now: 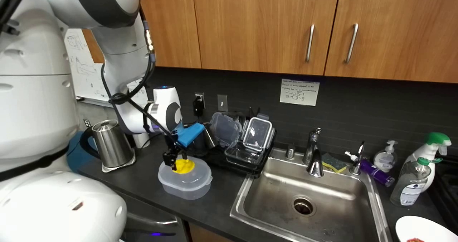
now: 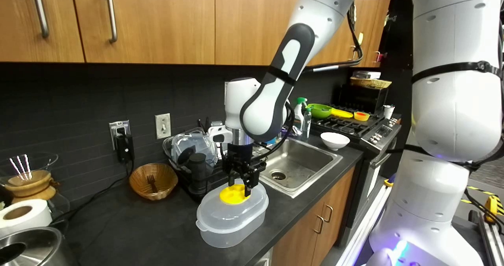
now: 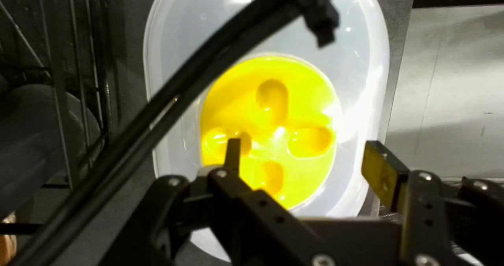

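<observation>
A translucent oval plastic container with a lid [image 1: 202, 172] stands on the dark counter [image 1: 146, 183]; it also shows in an exterior view [image 2: 252, 199] and in the wrist view [image 3: 173, 41]. A round yellow piece [image 1: 186, 166] with several oval dents is set in the middle of the lid; it shows in an exterior view [image 2: 231, 195] and the wrist view [image 3: 271, 136]. My gripper [image 1: 174, 163] points down just over the yellow piece, also seen in an exterior view [image 2: 240, 184]. In the wrist view its fingers [image 3: 305, 157] are apart with nothing between them. Whether the fingertips touch the lid, I cannot tell.
A black dish rack [image 1: 247, 169] with clear containers stands close behind the container. A steel sink [image 1: 275, 199] lies beside it. A metal kettle [image 1: 112, 145] and a wicker basket [image 2: 147, 197] with a fork are nearby. Black cables cross the wrist view.
</observation>
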Tool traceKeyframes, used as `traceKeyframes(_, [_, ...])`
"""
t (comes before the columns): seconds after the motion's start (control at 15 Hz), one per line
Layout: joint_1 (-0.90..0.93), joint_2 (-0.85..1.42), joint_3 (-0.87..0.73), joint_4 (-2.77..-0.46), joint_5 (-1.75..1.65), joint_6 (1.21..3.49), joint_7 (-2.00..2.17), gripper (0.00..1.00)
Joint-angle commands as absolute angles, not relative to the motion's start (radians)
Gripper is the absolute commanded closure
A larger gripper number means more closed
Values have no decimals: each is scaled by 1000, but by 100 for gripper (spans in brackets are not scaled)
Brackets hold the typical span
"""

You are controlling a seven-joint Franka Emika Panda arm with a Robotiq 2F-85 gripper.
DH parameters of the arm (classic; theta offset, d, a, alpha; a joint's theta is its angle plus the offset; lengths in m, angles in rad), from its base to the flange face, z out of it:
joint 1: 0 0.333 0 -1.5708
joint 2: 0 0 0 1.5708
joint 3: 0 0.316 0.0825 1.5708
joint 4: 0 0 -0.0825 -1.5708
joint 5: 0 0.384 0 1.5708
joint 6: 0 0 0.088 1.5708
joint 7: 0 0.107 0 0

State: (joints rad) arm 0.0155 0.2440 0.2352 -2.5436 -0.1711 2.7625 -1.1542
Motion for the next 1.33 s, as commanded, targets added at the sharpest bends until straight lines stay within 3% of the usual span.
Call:
traceKeyframes(0.0, [4,255,242,-2542,-142,2763,-1197,0])
traceKeyframes(1.27, [-8,299,239,-2496,-155,2735,-1227,0])
